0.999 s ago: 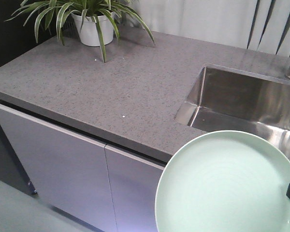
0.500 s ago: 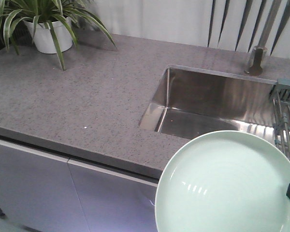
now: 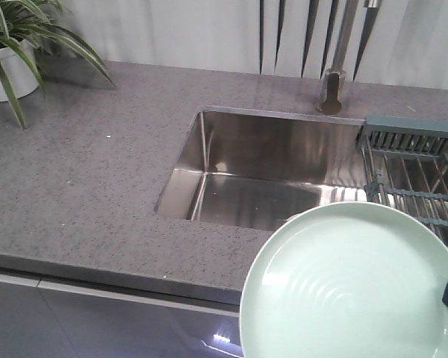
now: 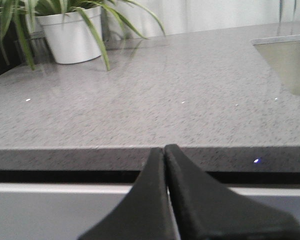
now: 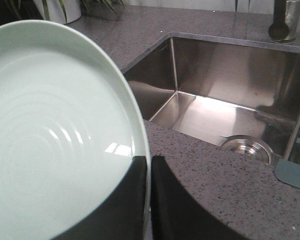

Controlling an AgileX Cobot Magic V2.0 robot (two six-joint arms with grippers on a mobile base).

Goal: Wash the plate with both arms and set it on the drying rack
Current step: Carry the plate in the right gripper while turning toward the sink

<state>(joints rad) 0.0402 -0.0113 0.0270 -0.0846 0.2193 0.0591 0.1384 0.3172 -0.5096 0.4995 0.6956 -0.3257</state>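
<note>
You had the plate [image 3: 343, 287] clamped by its rim in your right claw [image 5: 150, 167], short of the sink [image 3: 276, 164], left claw [image 4: 165, 152] pressed together and empty; you needed to carry it level over that sink.

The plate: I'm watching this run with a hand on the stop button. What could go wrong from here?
1. The right gripper pinches the plate at one rim spot only, so it could tilt, slip out and fall.
2. The left gripper is shut, empty and level with the counter front edge; moving forward, it might strike that edge.
3. Heading for the drying rack, the plate might clip its end bar.
</note>
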